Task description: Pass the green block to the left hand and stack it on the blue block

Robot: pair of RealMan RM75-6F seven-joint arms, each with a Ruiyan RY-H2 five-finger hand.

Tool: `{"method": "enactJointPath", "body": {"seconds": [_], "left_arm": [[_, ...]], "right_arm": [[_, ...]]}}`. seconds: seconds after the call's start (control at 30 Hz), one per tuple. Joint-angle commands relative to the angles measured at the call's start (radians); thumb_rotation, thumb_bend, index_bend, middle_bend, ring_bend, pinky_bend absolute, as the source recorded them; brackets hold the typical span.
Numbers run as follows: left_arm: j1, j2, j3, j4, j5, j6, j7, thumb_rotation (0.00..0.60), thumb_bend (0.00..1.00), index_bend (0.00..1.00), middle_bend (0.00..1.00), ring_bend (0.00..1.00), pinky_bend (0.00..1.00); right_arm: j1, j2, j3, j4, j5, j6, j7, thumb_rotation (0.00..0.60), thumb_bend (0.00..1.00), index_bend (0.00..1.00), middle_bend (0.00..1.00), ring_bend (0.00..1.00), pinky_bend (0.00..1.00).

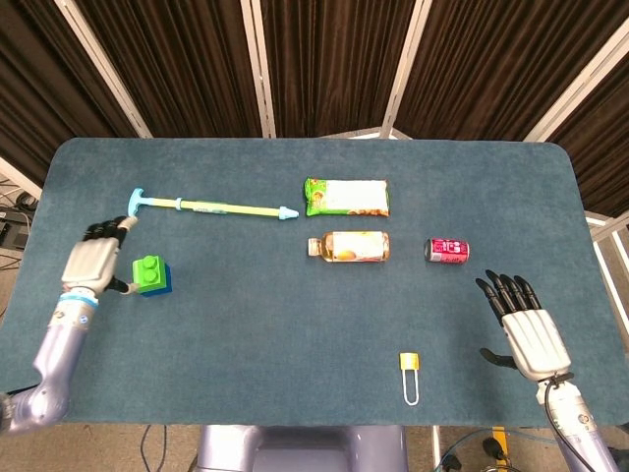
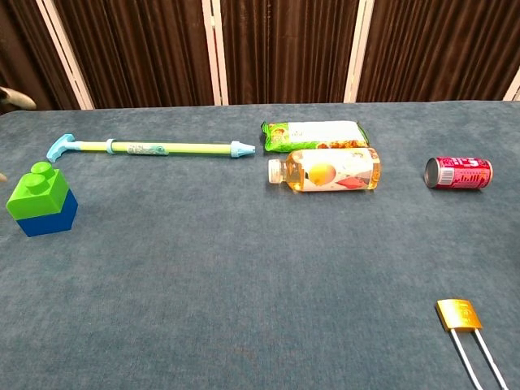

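Observation:
The green block (image 1: 149, 268) (image 2: 36, 188) sits stacked on the blue block (image 1: 160, 285) (image 2: 47, 218) at the table's left side. My left hand (image 1: 93, 263) hovers just left of the stack, fingers spread, holding nothing and apart from the blocks; in the chest view only a fingertip shows at the left edge. My right hand (image 1: 522, 324) hovers open near the table's front right corner, far from the blocks, and shows only in the head view.
A long green-and-blue stick (image 1: 211, 206) lies behind the blocks. A snack packet (image 1: 346, 197), a juice bottle (image 1: 348, 246) and a red can (image 1: 447, 250) lie mid-table. A gold padlock (image 1: 410, 366) lies near the front edge.

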Motion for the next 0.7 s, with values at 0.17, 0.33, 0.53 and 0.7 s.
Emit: {"method": "enactJointPath", "body": {"seconds": [0.17, 0.33, 0.53, 0.7], "left_arm": [[0.163, 0.063, 0.058, -0.052, 0.297, 0.229, -0.173, 0.6, 0.0, 0.0, 0.0, 0.0, 0.0], [0.282, 0.062, 0.139, -0.015, 0.466, 0.364, -0.273, 0.6, 0.0, 0.0, 0.0, 0.0, 0.0], [0.416, 0.043, 0.217, 0.032, 0.61, 0.529, -0.318, 0.6, 0.0, 0.0, 0.0, 0.0, 0.0], [0.445, 0.046, 0.216, 0.039, 0.633, 0.535, -0.331, 0.6, 0.0, 0.0, 0.0, 0.0, 0.0]], "right_arm": [[-0.012, -0.015, 0.01, 0.022, -0.024, 0.05, -0.031, 0.6, 0.0, 0.0, 0.0, 0.0, 0.0], [-0.024, -0.042, 0.023, 0.05, -0.042, 0.099, -0.058, 0.6, 0.0, 0.0, 0.0, 0.0, 0.0], [-0.032, -0.055, 0.026, 0.057, -0.072, 0.135, -0.054, 0.6, 0.0, 0.0, 0.0, 0.0, 0.0], [-0.039, -0.05, 0.025, 0.055, -0.082, 0.148, -0.045, 0.6, 0.0, 0.0, 0.0, 0.0, 0.0]]}}
